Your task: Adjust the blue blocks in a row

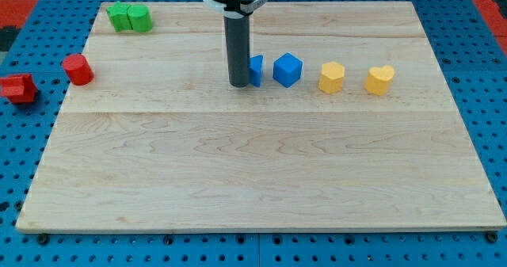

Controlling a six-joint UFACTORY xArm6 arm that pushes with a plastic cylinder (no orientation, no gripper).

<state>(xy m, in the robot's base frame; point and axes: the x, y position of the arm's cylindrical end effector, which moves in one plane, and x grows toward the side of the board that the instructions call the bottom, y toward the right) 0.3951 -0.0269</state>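
Camera view: my tip [239, 84], no gripper, touches 1 blue block [256, 70], beside the blue cube [287, 69].

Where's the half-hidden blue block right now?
In the camera view's upper middle, the partly hidden blue block sits directly right of my tip, seemingly touching it, with the blue cube just to its right.

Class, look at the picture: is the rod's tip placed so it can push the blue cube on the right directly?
Probably not directly: my tip sits against the other blue block, which lies between it and the blue cube.
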